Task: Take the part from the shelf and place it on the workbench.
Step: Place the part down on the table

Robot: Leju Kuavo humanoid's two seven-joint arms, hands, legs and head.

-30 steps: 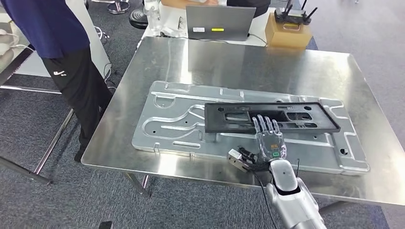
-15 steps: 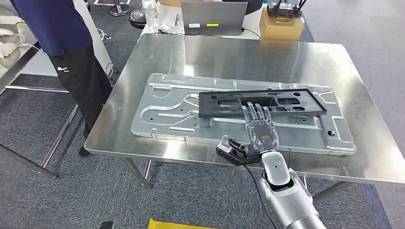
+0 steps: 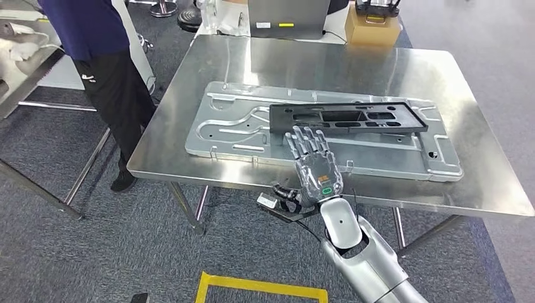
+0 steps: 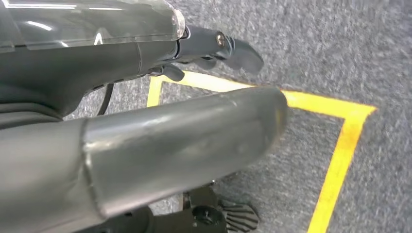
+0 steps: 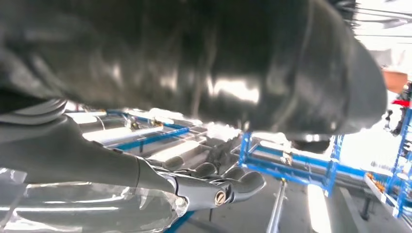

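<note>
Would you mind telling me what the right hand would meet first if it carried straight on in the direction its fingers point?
Hard to say. The right hand is open, and in the picture its fingers point the way the grey metal plate and the black part lie. Its height above the plate is unclear, so I can't tell whether it would meet either of them or nothing on the workbench.

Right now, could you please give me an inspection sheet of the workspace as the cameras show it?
Surface: shiny steel workbench, grey embossed metal plate lying flat on it.
Job's things: black rectangular plastic frame part resting on the plate, nothing gripping it.
Clutter: laptop and cardboard box on the table beyond.
Robot hands: right robot hand raised over the near edge, fingers spread, empty; left robot hand hangs over the floor, state unclear.
Cables: black cable at the right wrist.
Surroundings: person in dark clothes beside the bench; yellow floor tape on grey carpet.
</note>
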